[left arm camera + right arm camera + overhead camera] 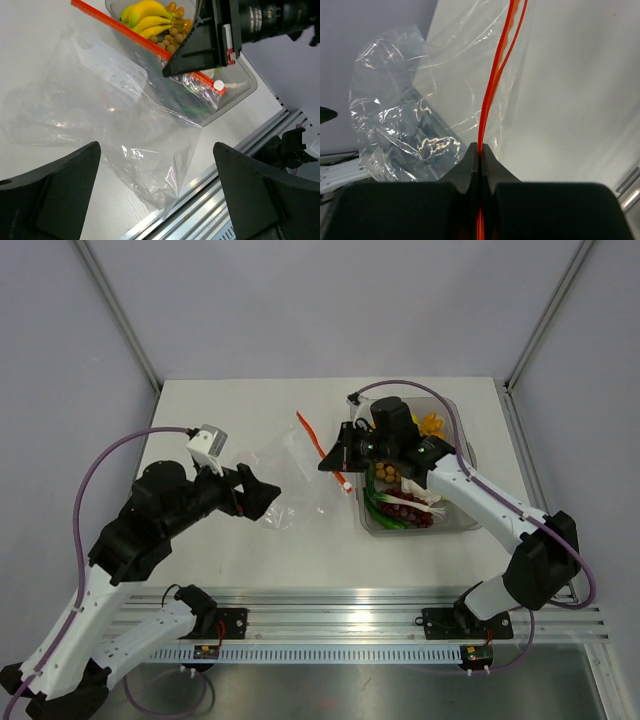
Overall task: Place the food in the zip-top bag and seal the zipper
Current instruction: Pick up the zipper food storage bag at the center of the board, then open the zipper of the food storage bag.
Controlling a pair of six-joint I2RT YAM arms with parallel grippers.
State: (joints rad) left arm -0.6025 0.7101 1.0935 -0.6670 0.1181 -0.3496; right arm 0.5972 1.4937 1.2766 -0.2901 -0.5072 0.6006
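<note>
Jaws of the right gripper pinch shut on the red zipper of the clear bag, just beside the tub of food. The left gripper jaws gape wide and empty at the bag's end away from the tub, over the desk.

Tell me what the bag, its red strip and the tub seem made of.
The zip-top bag: thin glossy clear plastic film; it crinkles and glints. The zipper: probably firmer red-orange plastic, smooth narrow strip. The tub: likely rigid grey plastic; its walls hold shape.
</note>
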